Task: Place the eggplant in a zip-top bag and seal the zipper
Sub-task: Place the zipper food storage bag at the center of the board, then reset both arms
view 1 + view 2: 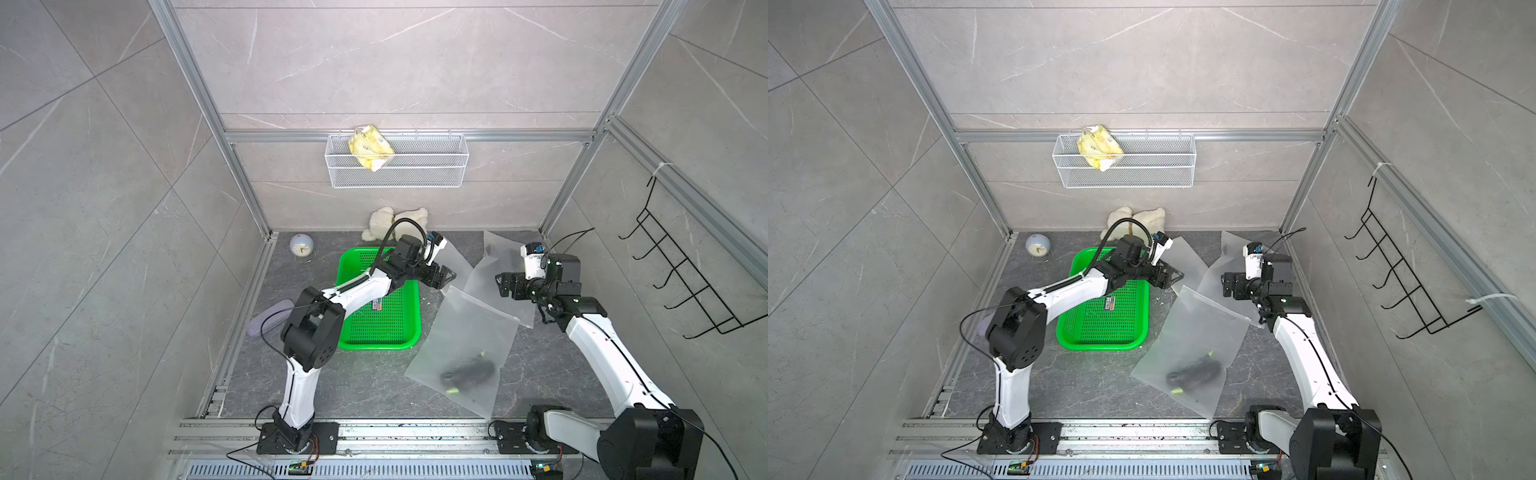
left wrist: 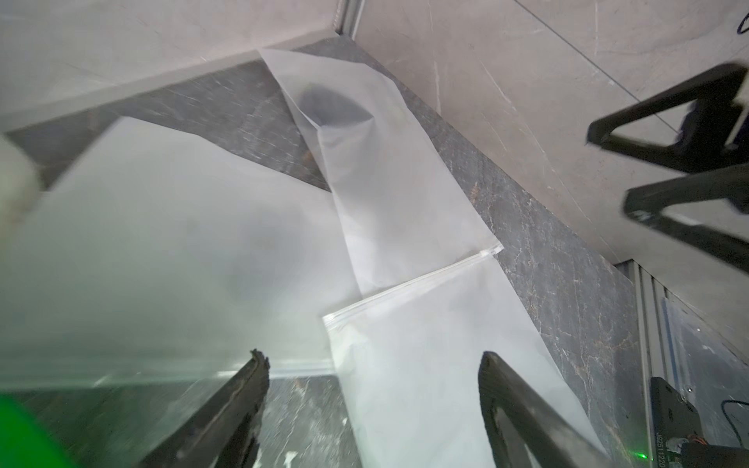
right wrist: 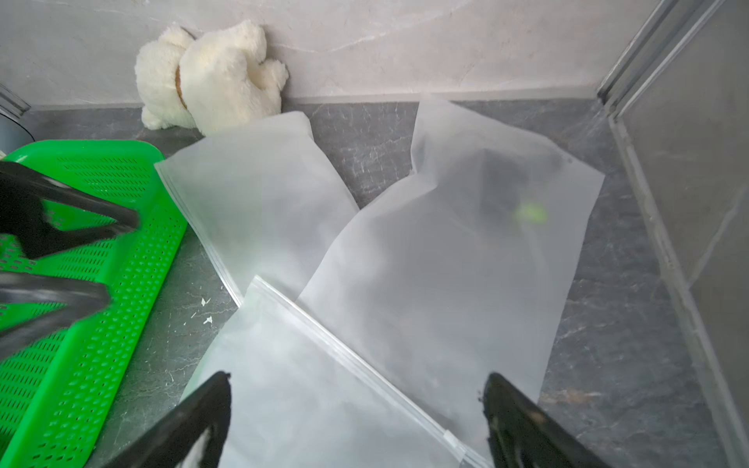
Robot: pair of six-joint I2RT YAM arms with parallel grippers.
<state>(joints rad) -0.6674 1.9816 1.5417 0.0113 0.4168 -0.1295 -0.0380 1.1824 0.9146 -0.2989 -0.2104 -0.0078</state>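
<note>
The eggplant is tucked at the 6 o'clock end of the zip-top bag, which is laid at 4 o'clock of the green tray. The left pincer and right pincer are both held open and empty by its 12 o'clock zipper edge. So sealing is probably the step in hand, and the zip likely needs to be checked shut next.

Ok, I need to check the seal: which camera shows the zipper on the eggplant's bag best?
The right wrist view: the zipper runs close and sharp across the frame. The left wrist view shows it farther off, whole. In both top views it is only the far edge of the bag, too small to judge.
</note>
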